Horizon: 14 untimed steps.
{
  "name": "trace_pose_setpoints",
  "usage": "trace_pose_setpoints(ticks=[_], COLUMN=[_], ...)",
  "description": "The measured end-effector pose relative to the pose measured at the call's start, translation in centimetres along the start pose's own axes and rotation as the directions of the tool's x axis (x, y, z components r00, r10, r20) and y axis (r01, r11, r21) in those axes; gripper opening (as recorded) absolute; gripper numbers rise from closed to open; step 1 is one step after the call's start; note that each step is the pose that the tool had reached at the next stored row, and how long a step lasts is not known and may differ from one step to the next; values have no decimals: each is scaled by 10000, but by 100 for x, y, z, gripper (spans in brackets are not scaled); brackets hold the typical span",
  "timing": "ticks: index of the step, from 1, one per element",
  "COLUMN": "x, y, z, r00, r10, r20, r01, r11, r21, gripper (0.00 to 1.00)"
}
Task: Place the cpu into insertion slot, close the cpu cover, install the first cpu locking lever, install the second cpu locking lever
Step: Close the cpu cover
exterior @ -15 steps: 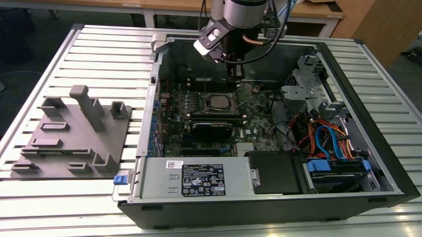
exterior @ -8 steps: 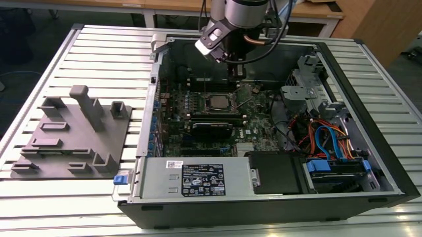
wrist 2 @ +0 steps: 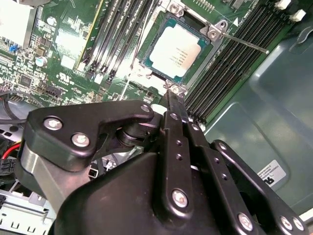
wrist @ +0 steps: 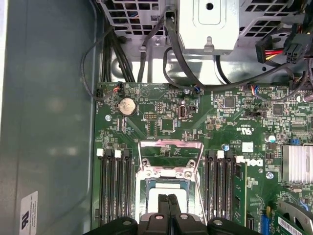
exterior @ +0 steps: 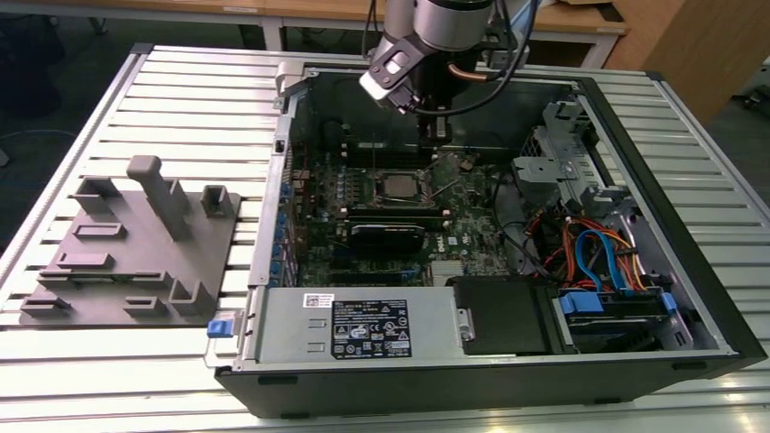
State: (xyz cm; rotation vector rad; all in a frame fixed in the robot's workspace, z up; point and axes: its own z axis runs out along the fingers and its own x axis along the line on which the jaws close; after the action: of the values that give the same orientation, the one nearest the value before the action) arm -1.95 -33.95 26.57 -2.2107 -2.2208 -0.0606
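The cpu (wrist 2: 178,51), a dull silver square, lies flat in the insertion slot (wrist 2: 157,62) on the green motherboard, and shows from outside as cpu (exterior: 398,186). In the first wrist view the cpu cover (wrist: 168,147), a shiny frame with a window, appears tilted up at the socket's far side. A thin lever rod (wrist 2: 244,43) sticks out from one socket corner over the memory slots. My gripper (wrist 2: 171,93) is shut with nothing between its fingers. Its tips hover by a corner of the socket, seen as gripper (wrist: 169,199) and gripper (exterior: 434,144).
Long black memory slots (wrist: 113,186) flank the socket on both sides. The open case holds a grey power-supply box (exterior: 349,327), a drive cage (exterior: 547,171) and coloured cables (exterior: 601,253). A grey fixture plate (exterior: 126,253) lies at the exterior view's left.
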Motion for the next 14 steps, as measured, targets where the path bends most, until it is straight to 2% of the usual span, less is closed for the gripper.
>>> trace_pose_setpoints(ticks=[8,14], x=[28,30], y=[41,48], z=[2,2], r00=[10000,10000], r10=[1,0], r20=[0,0], r01=[-1,0], r11=[10000,10000], r21=[0,0], gripper=[10,10])
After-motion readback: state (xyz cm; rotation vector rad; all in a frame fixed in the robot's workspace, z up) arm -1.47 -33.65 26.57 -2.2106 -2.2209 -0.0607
